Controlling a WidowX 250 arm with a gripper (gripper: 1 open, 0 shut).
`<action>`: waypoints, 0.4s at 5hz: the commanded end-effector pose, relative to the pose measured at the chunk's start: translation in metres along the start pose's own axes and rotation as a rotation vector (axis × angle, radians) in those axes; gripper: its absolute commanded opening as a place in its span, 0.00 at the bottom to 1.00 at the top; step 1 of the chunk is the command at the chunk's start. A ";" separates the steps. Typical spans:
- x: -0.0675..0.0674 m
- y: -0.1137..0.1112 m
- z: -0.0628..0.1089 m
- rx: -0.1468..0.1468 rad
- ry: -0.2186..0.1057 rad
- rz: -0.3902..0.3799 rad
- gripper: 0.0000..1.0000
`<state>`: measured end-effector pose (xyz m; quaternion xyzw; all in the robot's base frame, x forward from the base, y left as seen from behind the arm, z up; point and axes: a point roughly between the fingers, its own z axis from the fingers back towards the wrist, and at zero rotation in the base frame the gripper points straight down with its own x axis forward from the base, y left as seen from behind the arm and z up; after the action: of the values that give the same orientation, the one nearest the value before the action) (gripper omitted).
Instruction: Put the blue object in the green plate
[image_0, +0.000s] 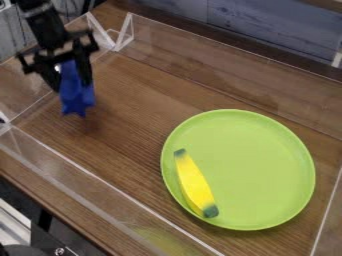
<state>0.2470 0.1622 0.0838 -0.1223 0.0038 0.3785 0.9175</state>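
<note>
Watch the grip on that blue block

Your jaws (67, 76) are closed on the blue block (76, 92), near the bench's (134, 128) left side in view. Held by its upper part, it could swing or slip as you travel. Release it carelessly over the green plate (262, 158) and it may knock the yellow banana-shaped item (197, 184). Count: one block, one plate, one yellow item.
</note>
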 end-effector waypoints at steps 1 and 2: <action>-0.006 -0.019 0.044 -0.035 -0.039 -0.029 0.00; -0.024 -0.030 0.054 -0.048 -0.014 -0.044 0.00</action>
<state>0.2449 0.1372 0.1304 -0.1490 0.0111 0.3632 0.9197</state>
